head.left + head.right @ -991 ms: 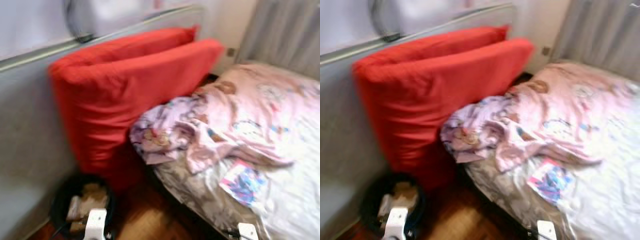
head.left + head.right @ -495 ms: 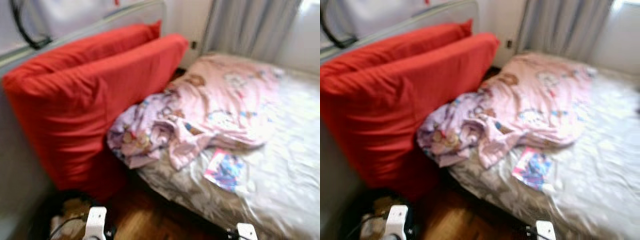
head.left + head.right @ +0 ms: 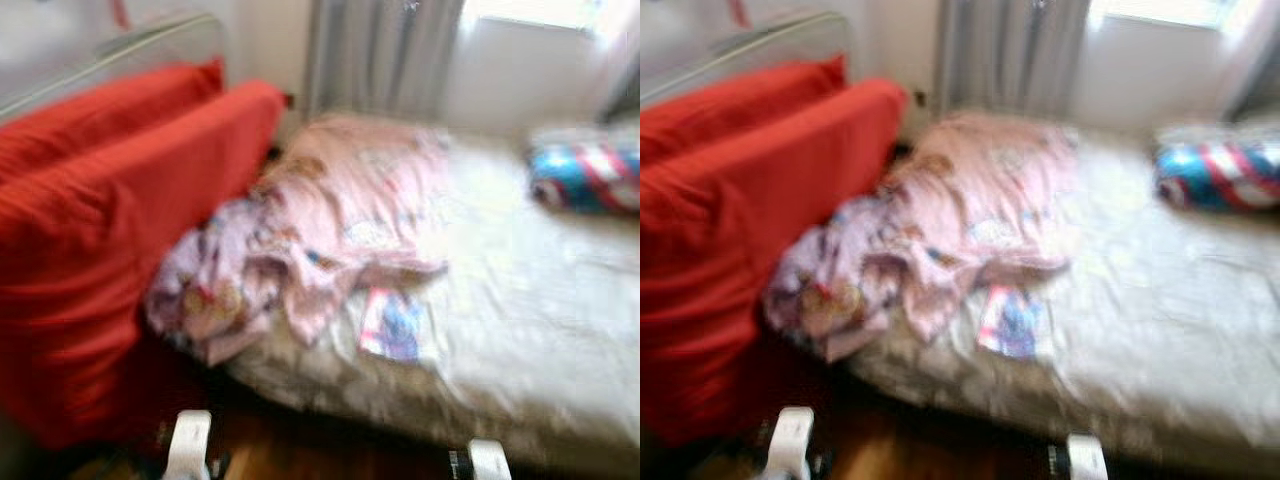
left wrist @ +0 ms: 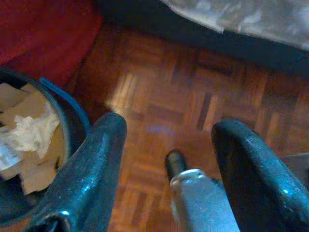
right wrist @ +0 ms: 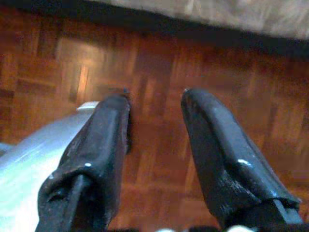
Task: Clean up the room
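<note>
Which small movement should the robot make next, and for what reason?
Probably step closer to the bed and raise the right gripper toward the small colourful booklet beside the crumpled pink printed blanket; both open grippers, the left gripper too, hang low over the parquet floor.

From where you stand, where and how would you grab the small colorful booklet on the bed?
Probably by the booklet's near edge, coming from the foot side where the robot stands. It lies flat on the sheet, just clear of the crumpled pink blanket, so its near short edge is the free one. The right hand hangs open over the floor and seems the closer one. The picture is blurred.
</note>
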Controlling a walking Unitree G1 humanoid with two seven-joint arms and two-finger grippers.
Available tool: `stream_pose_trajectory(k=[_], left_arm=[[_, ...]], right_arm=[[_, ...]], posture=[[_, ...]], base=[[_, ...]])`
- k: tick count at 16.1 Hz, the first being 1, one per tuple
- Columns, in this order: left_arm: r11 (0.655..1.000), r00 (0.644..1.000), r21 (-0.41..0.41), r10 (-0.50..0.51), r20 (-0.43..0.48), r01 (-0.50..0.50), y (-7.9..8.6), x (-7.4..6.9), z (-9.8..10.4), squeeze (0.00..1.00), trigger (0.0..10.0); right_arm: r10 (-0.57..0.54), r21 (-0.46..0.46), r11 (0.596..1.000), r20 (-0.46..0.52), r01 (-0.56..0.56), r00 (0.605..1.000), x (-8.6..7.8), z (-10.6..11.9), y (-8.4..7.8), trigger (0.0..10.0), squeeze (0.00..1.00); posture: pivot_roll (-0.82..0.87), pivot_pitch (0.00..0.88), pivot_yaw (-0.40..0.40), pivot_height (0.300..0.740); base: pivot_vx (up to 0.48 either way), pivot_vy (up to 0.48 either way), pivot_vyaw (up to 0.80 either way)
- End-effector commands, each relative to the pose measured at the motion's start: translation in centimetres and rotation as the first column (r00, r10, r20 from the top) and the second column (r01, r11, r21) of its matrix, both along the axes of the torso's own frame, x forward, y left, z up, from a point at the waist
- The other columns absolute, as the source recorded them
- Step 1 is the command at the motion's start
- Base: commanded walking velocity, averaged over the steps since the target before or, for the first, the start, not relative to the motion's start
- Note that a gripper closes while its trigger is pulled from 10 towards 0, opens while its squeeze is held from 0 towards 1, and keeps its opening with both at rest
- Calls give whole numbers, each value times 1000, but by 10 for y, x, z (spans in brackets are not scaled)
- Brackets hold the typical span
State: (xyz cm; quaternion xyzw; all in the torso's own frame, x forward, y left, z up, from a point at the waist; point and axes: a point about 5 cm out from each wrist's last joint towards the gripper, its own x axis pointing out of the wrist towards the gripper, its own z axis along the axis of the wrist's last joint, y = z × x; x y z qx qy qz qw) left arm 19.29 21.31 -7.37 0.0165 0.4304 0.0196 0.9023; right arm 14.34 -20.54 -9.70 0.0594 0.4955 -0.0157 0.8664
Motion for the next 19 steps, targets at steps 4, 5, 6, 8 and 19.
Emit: stream_pose_trajectory(k=[4, 5, 6, 8, 19], left_arm=[[1000, 1000, -7, -1, 0, 1, -2, 1, 0, 0, 10000], [1000, 1000, -8, -1, 0, 1, -2, 1, 0, 0, 10000], [1000, 1000, -8, -1, 0, 1, -2, 1, 0, 0, 10000], [1000, 1000, -9, 0, -4, 0, -2, 0, 0, 0, 10000], [999, 999, -29, 21, -25, -22, -1, -8, -4, 0, 10000]], right_arm=[[-15, 1, 1000, 15, 15, 1000, 2, 1, -1, 10000, 0], [-15, 2, 1000, 16, 15, 1000, 3, 1, 0, 10000, 0], [-17, 3, 1000, 17, 17, 1000, 3, 1, 0, 10000, 0], [-16, 8, 1000, 21, 16, 1000, 7, 1, 7, 10000, 0], [-15, -28, 999, 26, 16, 1000, -1, 1, -8, 10000, 0]], posture=[[-22, 25, -7, 740], [-22, 25, -7, 740], [-22, 25, -7, 740], [-21, 26, 0, 740], [-23, 11, 2, 740]], base=[[0, 0, -181], [0, 0, 0], [0, 0, 0], [0, 0, 0], [0, 0, 0]])
